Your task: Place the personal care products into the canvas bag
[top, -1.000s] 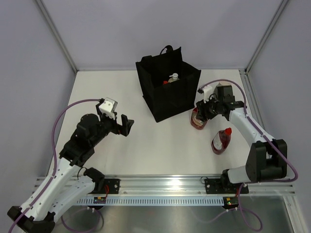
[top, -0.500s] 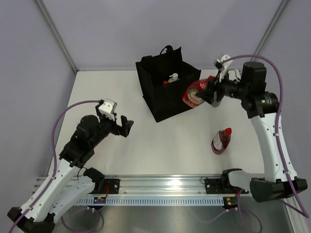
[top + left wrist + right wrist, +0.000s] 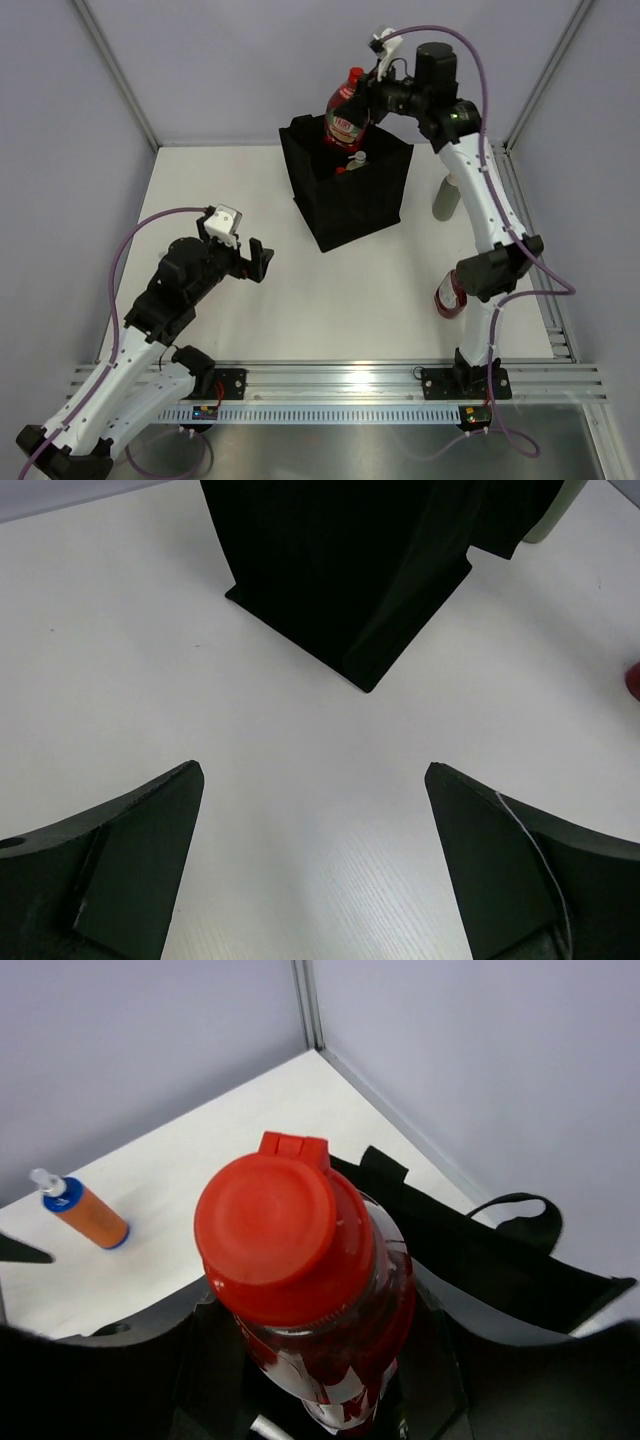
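Note:
My right gripper is shut on a dark red bottle with a red cap, holding it in the air over the open top of the black canvas bag. In the right wrist view the bottle fills the middle, with the bag's opening below it. A white-capped bottle lies inside the bag. A grey-green bottle stands right of the bag. A second dark red bottle is partly hidden behind the right arm. My left gripper is open and empty, left of the bag.
An orange bottle with a blue collar stands on the white table beyond the bag in the right wrist view. Metal frame posts and grey walls close the table's back and sides. The bag's loop handle sticks up at its far edge.
The right arm lifted the dark red bottle from the table right of the bag and swung it up and left over the bag's opening. The left arm stayed still.

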